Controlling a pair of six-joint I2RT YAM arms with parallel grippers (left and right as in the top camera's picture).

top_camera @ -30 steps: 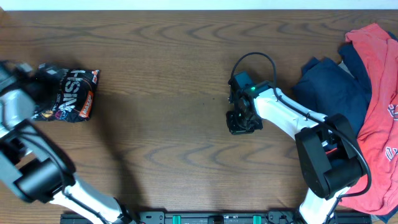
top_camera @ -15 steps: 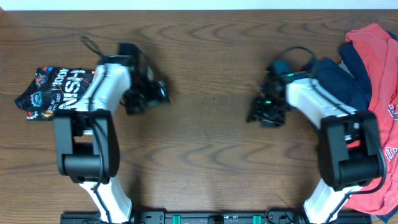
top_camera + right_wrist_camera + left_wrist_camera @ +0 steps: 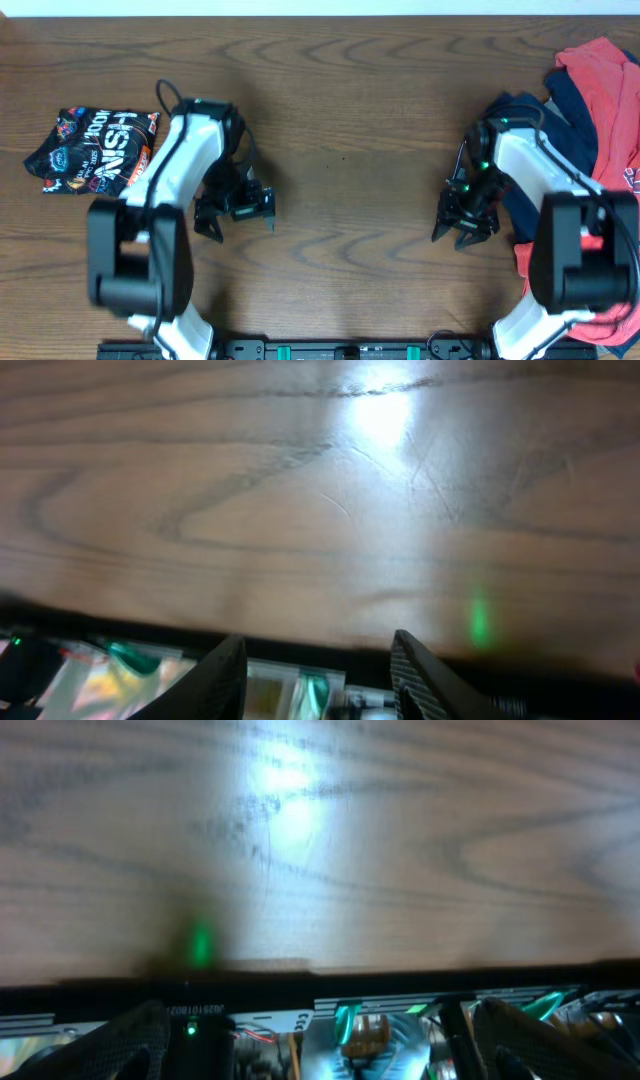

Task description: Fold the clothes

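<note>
The left claw (image 3: 238, 215) at 8 o'clock and the right claw (image 3: 465, 226) at 4 both gape empty over the desk (image 3: 340, 100) — black jersey (image 3: 95, 150) bundled at 9, navy garment (image 3: 525, 130) and red garment (image 3: 610, 110) heaped at 3.

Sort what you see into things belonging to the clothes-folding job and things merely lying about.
Belongs to the job:
black jersey, bundled at the left
navy garment, heaped at the right
red garment, heaped beside it

Just lying about:
nothing loose that I can see; only the wooden table underneath
</note>
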